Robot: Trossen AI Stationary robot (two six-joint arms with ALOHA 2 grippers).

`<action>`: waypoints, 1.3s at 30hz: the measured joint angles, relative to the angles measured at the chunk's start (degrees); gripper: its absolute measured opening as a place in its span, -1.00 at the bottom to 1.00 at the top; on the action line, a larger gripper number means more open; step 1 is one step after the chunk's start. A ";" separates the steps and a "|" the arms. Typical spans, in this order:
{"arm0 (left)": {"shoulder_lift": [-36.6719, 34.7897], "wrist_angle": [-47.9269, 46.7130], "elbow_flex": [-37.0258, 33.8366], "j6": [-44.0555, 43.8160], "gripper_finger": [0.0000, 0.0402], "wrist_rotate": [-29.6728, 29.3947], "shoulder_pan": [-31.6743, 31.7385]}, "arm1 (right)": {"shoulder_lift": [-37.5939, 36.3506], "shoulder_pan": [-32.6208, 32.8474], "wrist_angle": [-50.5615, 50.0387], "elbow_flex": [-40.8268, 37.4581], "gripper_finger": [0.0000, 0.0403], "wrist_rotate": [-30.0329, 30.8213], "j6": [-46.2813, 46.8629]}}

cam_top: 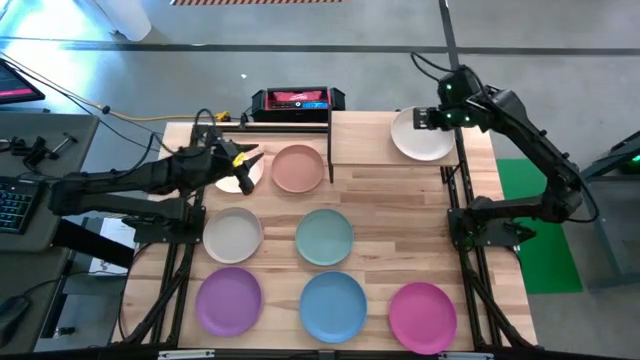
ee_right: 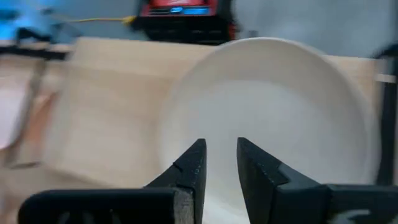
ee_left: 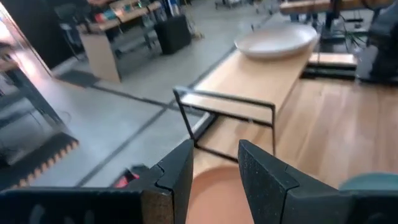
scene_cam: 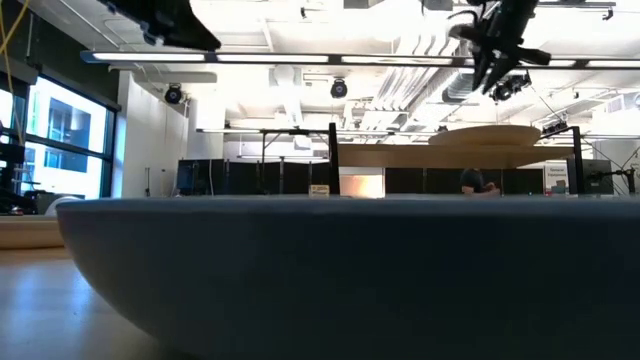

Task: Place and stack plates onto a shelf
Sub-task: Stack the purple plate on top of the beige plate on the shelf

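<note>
Cream plate (cam_top: pixel 421 135) flat on shelf (cam_top: pixel 365 140), right gripper (cam_top: pixel 420 118) above

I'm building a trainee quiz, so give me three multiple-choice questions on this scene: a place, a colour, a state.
1. Where is the plate below the right gripper? A on the shelf; B on the tabletop; C on another plate.
2. What lies between the purple plate and the magenta plate? A teal plate; B blue plate; C terracotta plate.
3. The left gripper is: A shut on a plate; B open and empty; C out of view.
Answers: A, the cream plate rests on the shelf; B, blue sits mid front row; B, its fingers stand apart, nothing between.
</note>
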 joint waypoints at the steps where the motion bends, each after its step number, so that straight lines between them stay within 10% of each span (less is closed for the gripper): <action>1: 0.59 -0.65 0.00 -1.56 -0.42 1.24 0.62 | 0.00 0.62 0.55 0.18 -0.66 -1.31 -0.05; 21: 2.26 -29.80 -0.03 -36.27 -0.42 34.08 -3.43 | 0.00 15.33 1.30 0.30 -0.66 -5.69 1.84; 39: 2.61 -48.82 -0.04 -66.62 -0.42 39.99 -28.82 | 0.00 23.56 1.15 0.21 -0.66 -1.29 7.72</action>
